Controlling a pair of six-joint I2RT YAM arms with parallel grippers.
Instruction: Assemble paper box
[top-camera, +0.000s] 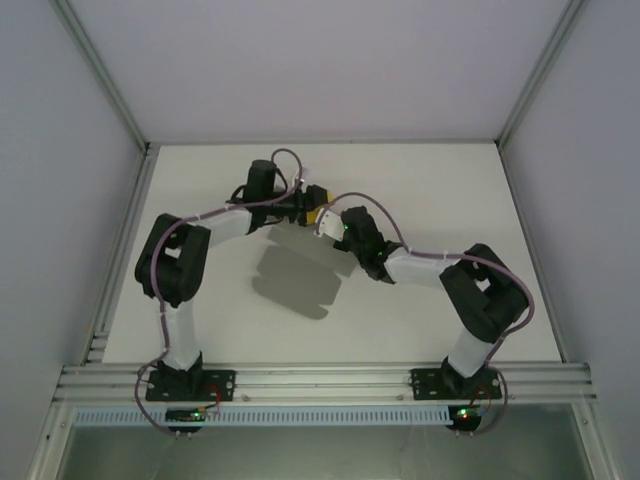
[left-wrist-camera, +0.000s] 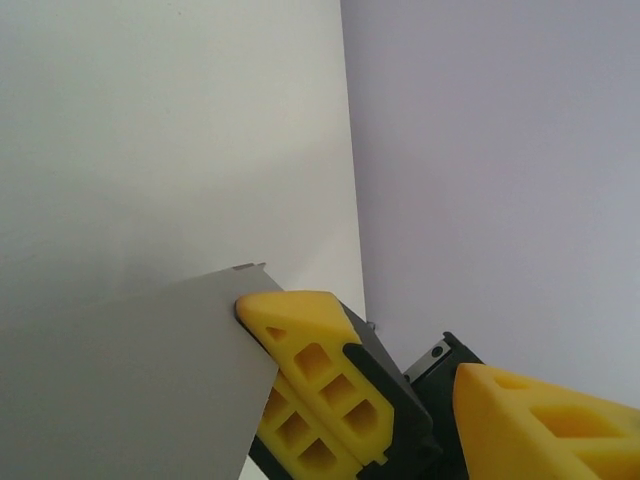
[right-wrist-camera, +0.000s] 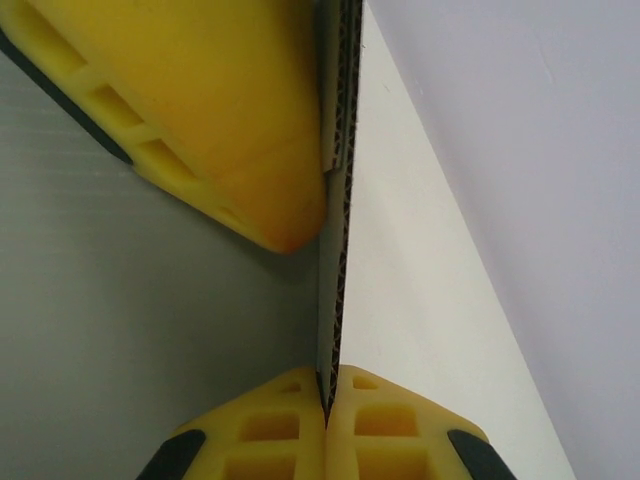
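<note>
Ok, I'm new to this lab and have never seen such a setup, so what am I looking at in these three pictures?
You are looking at two robot arms, a left arm and a right arm, bolted side by side at the near edge of a white table. The wide picture comes from a fixed camera above and behind them, so their bases sit at the bottom. The other two come from small cameras on the wrists, which is why the yellow fingers look so close. The job is to assemble a paper box, which here is a grey sheet of corrugated card. The right gripper is shut on the sheet's edge. The left gripper is open, with one finger against the sheet.
</note>
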